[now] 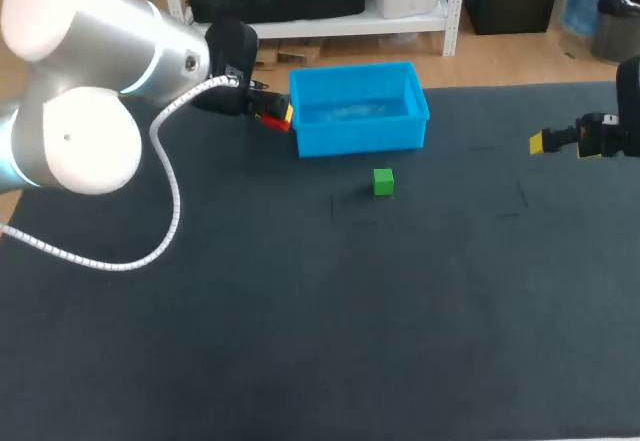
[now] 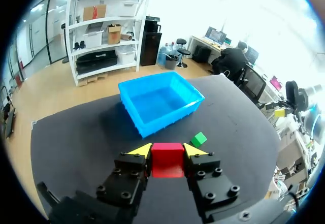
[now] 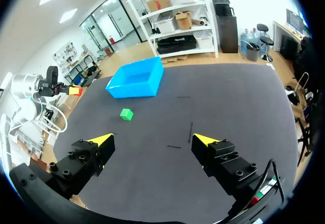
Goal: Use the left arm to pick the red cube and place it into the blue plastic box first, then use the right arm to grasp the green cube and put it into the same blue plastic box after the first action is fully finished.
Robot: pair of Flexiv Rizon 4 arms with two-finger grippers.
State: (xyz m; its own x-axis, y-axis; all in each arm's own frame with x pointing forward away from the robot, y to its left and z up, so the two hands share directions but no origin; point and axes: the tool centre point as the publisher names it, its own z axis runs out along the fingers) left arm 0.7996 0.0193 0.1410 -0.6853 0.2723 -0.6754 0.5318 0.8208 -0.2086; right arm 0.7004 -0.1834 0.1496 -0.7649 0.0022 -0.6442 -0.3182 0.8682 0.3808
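The left fingers [image 2: 141,150] clench the rigid, likely light red cube [image 2: 167,160] on opposite flat faces; the right fingers [image 3: 103,140] gape empty.

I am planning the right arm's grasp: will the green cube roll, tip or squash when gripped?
The green cube lies flat on the table, so it probably will not roll or tip. It looks small, so likely light. The similar red cube shows no dent in the left gripper, so it is probably stiff.
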